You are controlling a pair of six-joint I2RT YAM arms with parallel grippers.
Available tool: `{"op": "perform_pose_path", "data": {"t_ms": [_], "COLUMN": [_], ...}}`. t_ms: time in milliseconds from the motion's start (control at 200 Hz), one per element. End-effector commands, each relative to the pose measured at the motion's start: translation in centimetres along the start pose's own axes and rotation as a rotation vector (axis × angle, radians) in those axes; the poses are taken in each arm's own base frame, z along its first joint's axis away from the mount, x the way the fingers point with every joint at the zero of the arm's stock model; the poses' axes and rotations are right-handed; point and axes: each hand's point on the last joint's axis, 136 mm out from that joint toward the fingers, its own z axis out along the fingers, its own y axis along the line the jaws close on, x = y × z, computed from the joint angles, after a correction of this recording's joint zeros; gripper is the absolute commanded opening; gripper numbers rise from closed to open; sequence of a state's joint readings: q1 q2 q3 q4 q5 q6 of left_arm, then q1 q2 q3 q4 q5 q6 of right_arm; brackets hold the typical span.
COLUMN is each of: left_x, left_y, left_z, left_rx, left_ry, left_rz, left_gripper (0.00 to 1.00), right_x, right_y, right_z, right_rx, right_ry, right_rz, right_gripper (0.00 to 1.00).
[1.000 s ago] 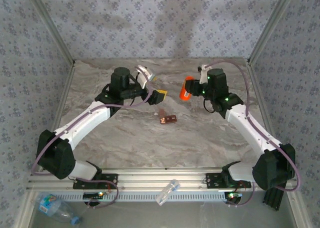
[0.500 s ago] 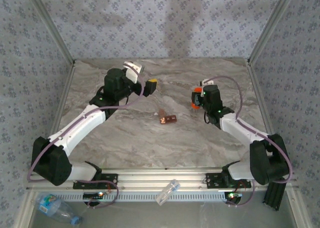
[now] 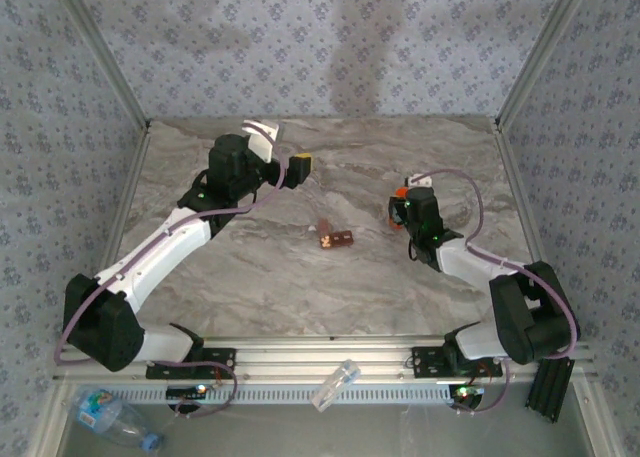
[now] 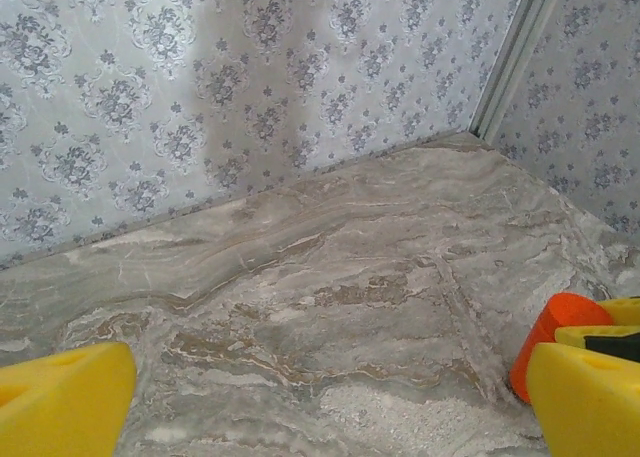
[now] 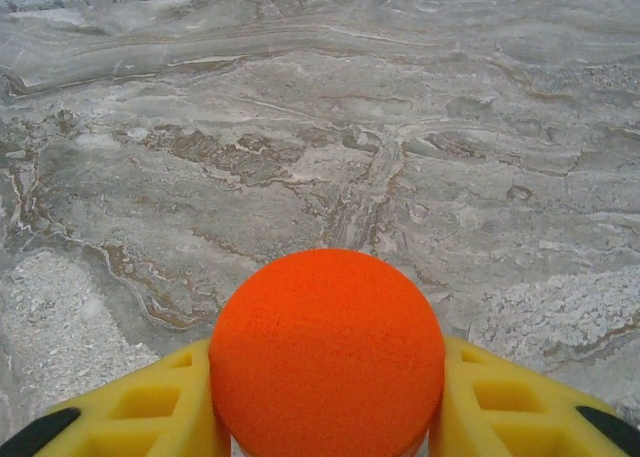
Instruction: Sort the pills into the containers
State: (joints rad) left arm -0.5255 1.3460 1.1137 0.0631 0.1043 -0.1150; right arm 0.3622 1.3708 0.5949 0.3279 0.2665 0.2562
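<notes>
Two arms (image 3: pixel 165 245) (image 3: pixel 470 262), one orange pill bottle (image 5: pixel 327 352), one water bottle (image 3: pixel 112 415), one pill cluster (image 3: pixel 335 239)

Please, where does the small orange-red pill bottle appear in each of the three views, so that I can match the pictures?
Top external: the pill bottle is right of centre, on the far half of the table.
Left wrist: lower right, partly behind a yellow finger.
Right wrist: bottom centre, round end facing the camera, clasped by the right gripper.
Shared landmark: the marbled table.

Pill bottle (image 5: pixel 327 352) in right tool (image 3: pixel 403 205), right of seemingly pills (image 3: pixel 335 238).
</notes>
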Motion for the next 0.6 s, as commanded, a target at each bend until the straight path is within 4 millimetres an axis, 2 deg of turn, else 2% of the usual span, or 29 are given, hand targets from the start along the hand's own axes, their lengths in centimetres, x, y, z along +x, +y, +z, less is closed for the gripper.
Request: {"op": "perform_pose_path", "data": {"t_ms": [0, 120, 320, 460, 595], "left_x": [-1.8, -1.7, -1.9, -2.1, -2.1], "left_y": [0.2, 0.3, 0.6, 0.8, 1.4], "left_z": [-0.6, -0.7, -0.8, -0.7, -0.4], "left_rx": [-0.016, -0.026, -0.04, -0.042, -0.022], "left_ry": [-0.051, -0.053, -0.061, -0.07, -0.059], "left_rz": [-0.017, -0.021, -0.025, -0.029, -0.072], "left_gripper": [1.0, 1.0, 1.0, 1.0, 1.0], "right_x": [-1.0, -1.0, -3.4, -7.2, -11.1], "right_y": [-0.4, -0.2, 0.7, 1.6, 4.3], "right_z": [-0.2, -0.6, -2.2, -4.8, -7.8], "right_rx": [0.017, 0.007, -0.049, -0.115, -0.255], "right_ry": [-0.05, -0.046, -0.055, -0.089, -0.064], "right_rz": [0.051, 0.054, 0.035, 0.054, 0.054], "right_gripper": [0.49, 0.59, 0.75, 0.79, 0.79]}}
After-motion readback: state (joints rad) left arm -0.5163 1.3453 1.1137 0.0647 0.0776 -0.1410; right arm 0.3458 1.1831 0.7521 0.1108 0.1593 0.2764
